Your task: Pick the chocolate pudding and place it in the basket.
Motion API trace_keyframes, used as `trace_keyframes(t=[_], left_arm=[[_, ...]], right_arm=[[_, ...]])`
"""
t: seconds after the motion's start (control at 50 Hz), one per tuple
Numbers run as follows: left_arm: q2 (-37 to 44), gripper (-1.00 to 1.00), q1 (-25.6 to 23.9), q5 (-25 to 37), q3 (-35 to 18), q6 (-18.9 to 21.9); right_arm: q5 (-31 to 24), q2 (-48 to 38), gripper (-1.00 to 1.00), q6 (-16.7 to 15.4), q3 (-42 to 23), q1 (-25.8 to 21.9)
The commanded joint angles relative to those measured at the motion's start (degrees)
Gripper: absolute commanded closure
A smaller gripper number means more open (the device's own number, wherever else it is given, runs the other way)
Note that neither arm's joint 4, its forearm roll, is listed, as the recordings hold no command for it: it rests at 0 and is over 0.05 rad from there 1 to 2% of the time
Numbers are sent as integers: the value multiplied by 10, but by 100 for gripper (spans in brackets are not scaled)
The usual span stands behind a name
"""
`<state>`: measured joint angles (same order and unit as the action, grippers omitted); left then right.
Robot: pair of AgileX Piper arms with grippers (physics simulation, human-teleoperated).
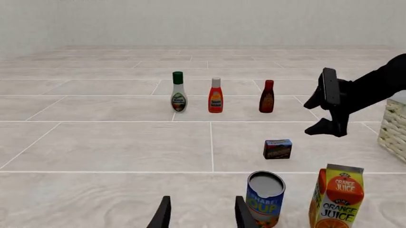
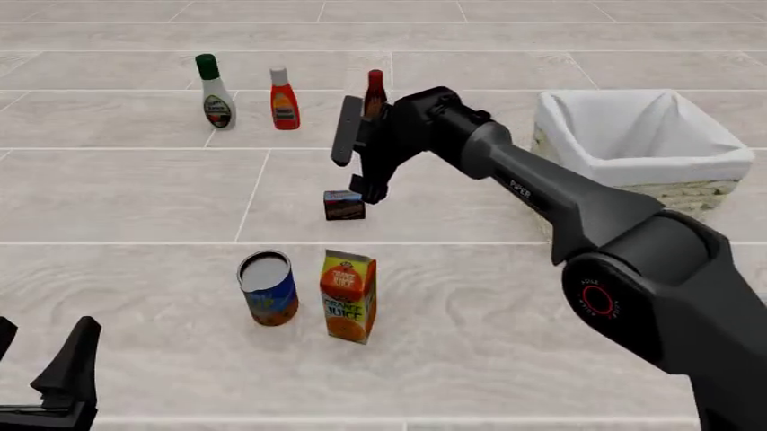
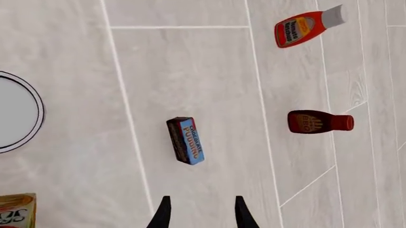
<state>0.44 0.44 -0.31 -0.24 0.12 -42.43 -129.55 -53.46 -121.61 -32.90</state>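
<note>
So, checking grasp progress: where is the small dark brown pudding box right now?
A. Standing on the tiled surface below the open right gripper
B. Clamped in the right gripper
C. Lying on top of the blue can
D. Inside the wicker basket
A: the small dark brown pudding box stands on the tiled surface, and the right gripper hangs above it, jaws apart and empty.

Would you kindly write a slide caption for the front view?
Right gripper, open, hovers above the chocolate pudding; basket waits to the right.

The basket [image 1: 394, 128] and blue can [image 3: 16, 111] are cut off by picture edges.
</note>
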Motion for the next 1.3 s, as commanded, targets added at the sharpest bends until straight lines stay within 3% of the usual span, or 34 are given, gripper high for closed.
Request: trace_keyframes(t=[0.02, 0.28, 0.68, 1.14, 1.3], left_arm=[[-1, -100, -4, 2, -1, 0], [-1, -100, -4, 2, -1, 0], [-1, -100, -4, 2, -1, 0], [-1, -100, -4, 2, -1, 0], [-1, -100, -4, 2, -1, 0]], right_arm=[[-27, -47, -100, -4, -61, 2], [-68, -115, -100, -8, -160, 6], [-175, -262, -100, -6, -396, 15], [-170, -288, -100, -12, -404, 17], [-160, -289, -100, -28, -405, 18]])
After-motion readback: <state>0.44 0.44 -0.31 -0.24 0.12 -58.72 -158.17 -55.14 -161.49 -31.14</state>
